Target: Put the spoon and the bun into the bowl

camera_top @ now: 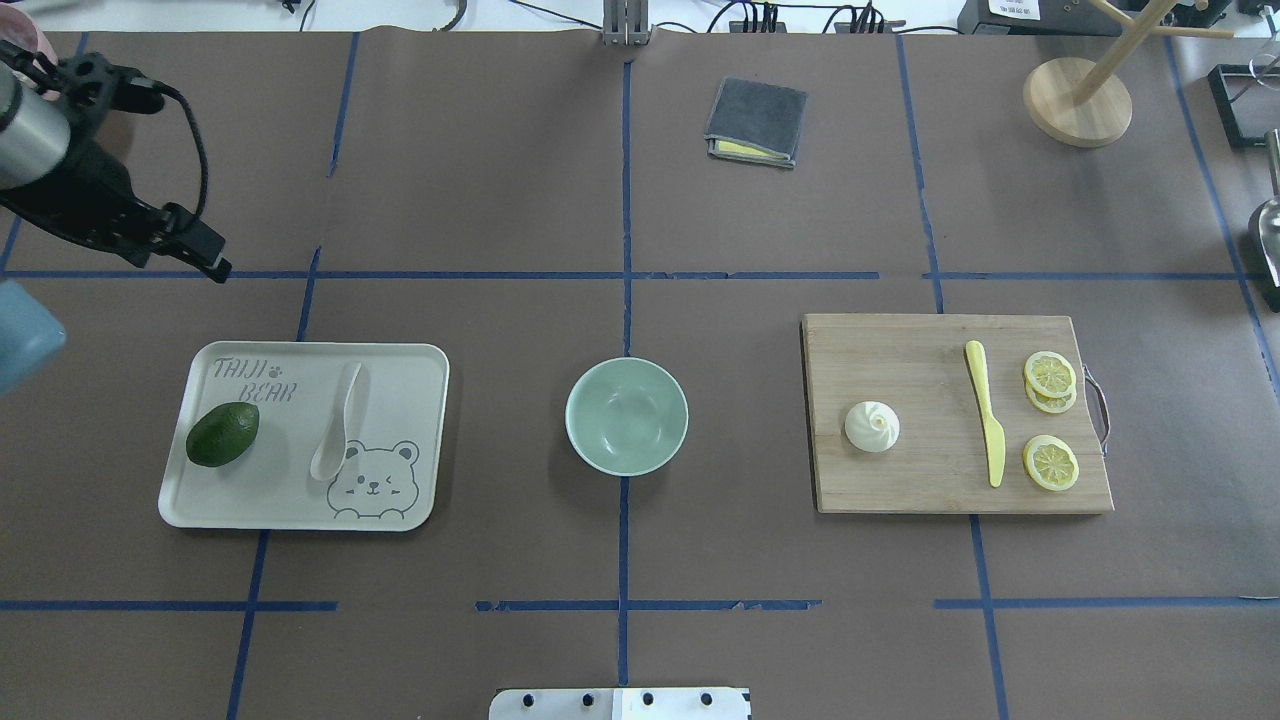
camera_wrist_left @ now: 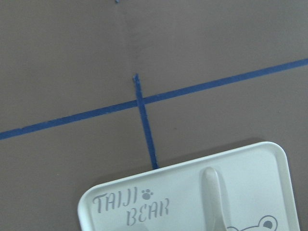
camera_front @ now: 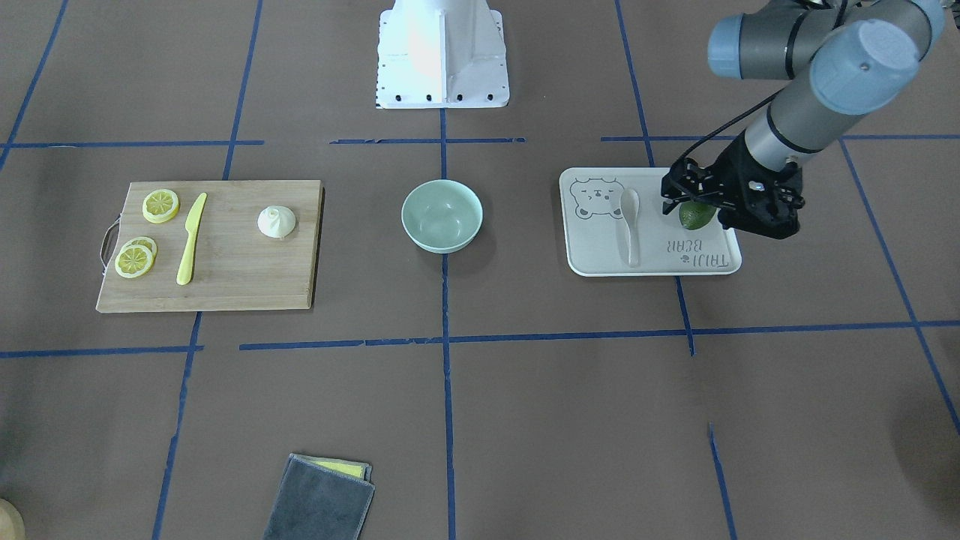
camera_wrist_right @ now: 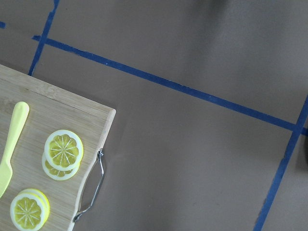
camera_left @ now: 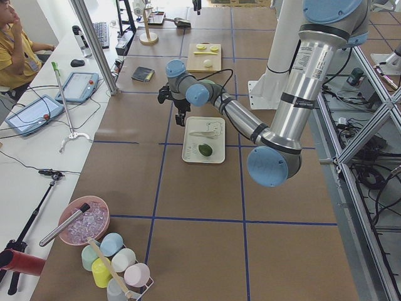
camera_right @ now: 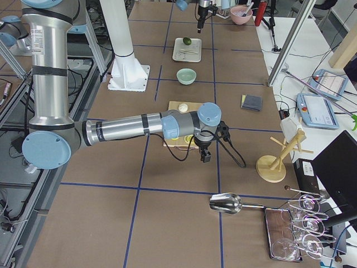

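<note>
The pale spoon lies on a white bear tray, scoop toward the robot. Its handle shows in the left wrist view. The white pleated bun sits on a wooden cutting board. The empty mint-green bowl stands between them. My left gripper hangs high over the table beyond the tray's far edge; it looks open and empty. My right gripper hovers past the board's handle end; it is open and empty.
A dark green avocado lies on the tray beside the spoon. A yellow knife and lemon slices share the board. A folded grey cloth and a wooden stand are at the far side.
</note>
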`<state>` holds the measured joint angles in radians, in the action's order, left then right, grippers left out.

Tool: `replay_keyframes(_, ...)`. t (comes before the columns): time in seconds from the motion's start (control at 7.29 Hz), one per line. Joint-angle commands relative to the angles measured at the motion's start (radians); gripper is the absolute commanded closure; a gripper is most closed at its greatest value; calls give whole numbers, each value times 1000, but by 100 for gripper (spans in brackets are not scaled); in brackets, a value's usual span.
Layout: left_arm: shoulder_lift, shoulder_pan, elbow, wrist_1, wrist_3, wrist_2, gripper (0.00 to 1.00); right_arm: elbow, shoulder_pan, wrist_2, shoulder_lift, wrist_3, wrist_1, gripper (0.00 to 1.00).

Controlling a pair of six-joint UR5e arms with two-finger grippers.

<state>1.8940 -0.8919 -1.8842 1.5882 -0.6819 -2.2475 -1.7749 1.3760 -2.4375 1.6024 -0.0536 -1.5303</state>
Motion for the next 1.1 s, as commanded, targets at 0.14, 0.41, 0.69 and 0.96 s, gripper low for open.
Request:
replay_keyframes(0.14,11,171,73,273,-252,317,0,5,-2,2,-10,0,1,0)
replay_keyframes(0.41,8,174,158,317,-248,322,0,9,-5,2,-13,-2,2,0)
replay_keyframes(0.69,-25,176,146,317,-252,359,0,9,-14,2,-16,-2,2,0)
replay_keyframes(0.96,-27,203,163,316,-261,356,0,20,-17,2,-25,0,1,0)
